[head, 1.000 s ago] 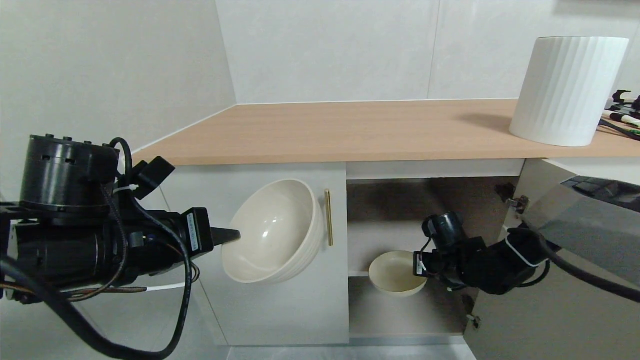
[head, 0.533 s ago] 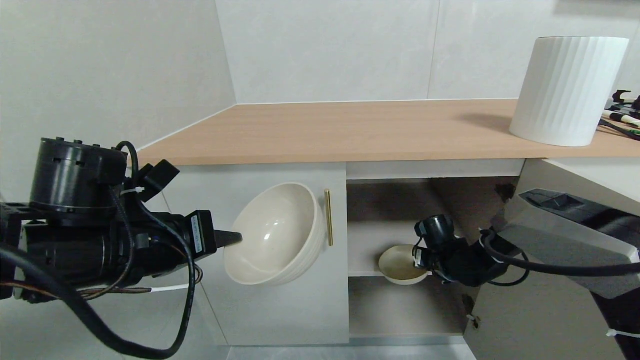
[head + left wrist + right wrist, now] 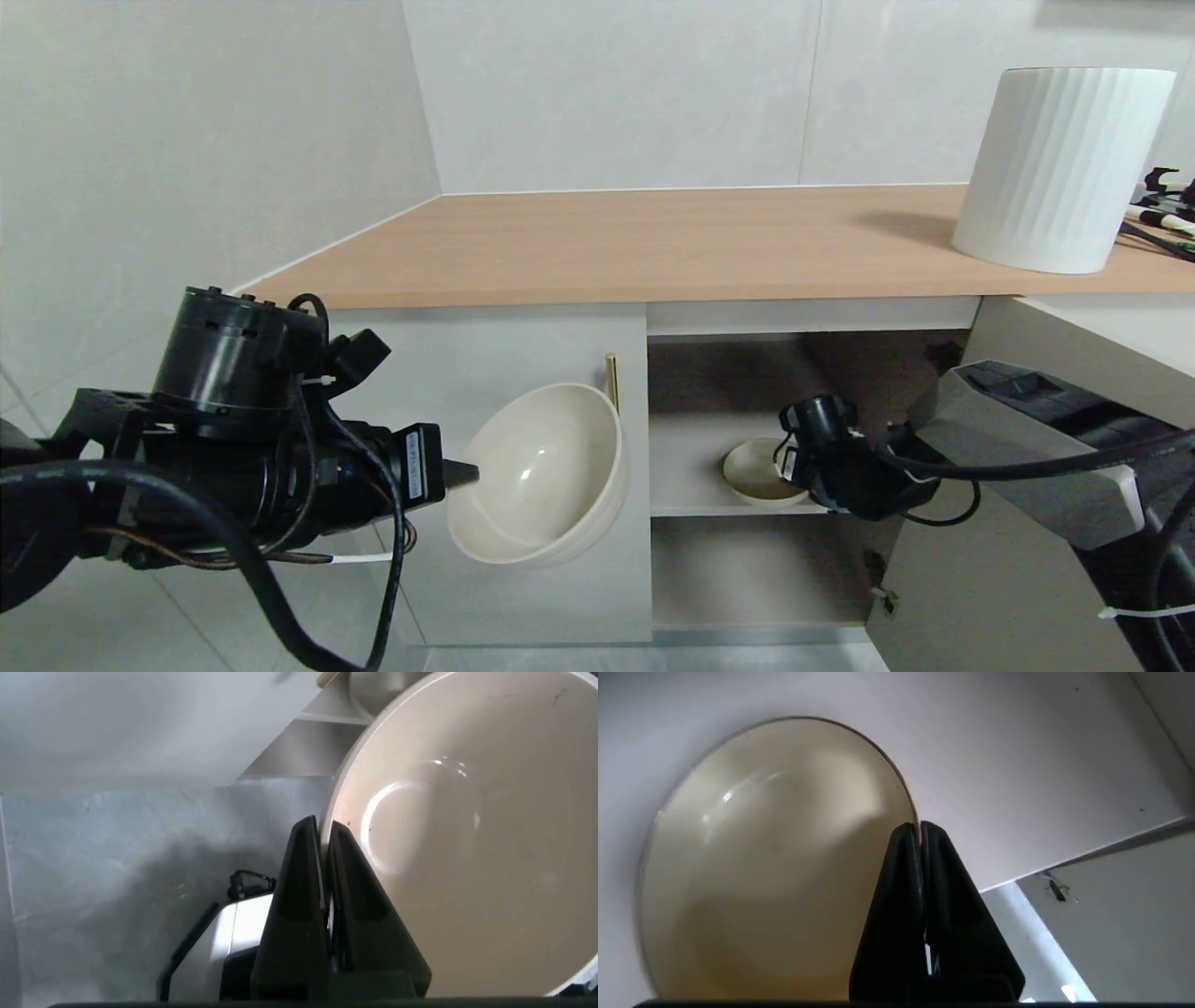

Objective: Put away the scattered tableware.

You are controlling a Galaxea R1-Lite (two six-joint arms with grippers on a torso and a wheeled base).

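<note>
Left gripper (image 3: 324, 840) clenched on large cream ribbed bowl (image 3: 541, 485) rim; right gripper (image 3: 920, 840) clamps small cream bowl (image 3: 754, 469) at white cabinet shelf (image 3: 691, 467).

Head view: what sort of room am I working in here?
Probably a kitchen: a wood counter along tiled walls, an open cabinet under it, a small bowl at its shelf, a large bowl outside.

Head facing cabinet (image 3: 560, 597) (wrists close-up)

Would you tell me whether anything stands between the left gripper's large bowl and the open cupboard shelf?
Partly: the right gripper, shut on the small bowl, occupies the right side of the shelf; the side nearer the large bowl looks free.
</note>
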